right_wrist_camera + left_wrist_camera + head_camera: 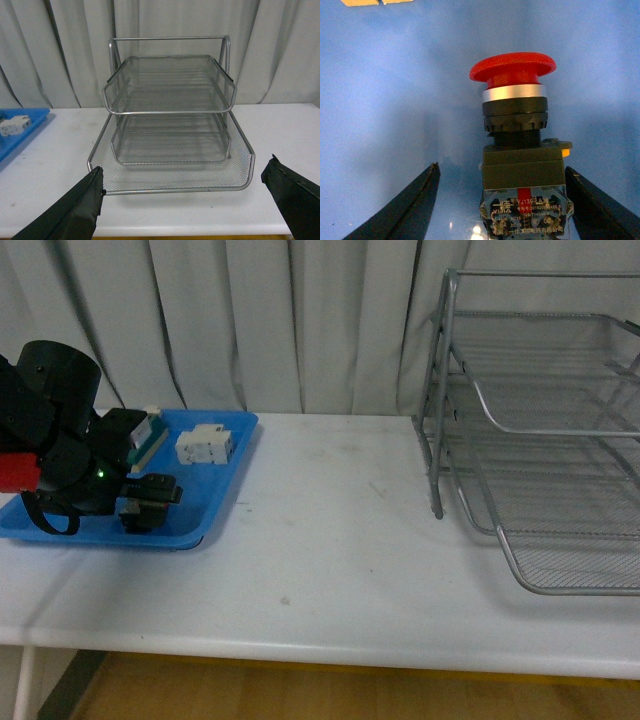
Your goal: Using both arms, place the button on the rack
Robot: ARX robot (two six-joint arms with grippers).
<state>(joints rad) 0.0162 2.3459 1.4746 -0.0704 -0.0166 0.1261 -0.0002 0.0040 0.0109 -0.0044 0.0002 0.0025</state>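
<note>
Left wrist view alone shows the left gripper (501, 167) spread wide, one black finger on each side of the button (514, 75). The button sits between them on the blue tray (390, 110), and contact cannot be judged. In the front view the arm partly hides the button. Right wrist view shows the right gripper (185, 167) spread, holding nothing, facing the silver two-tier rack (170, 112) on the white table (60, 150)

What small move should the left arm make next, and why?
Probably close the left gripper on the button: its black body already sits between the open fingers, resting on the blue tray.
</note>
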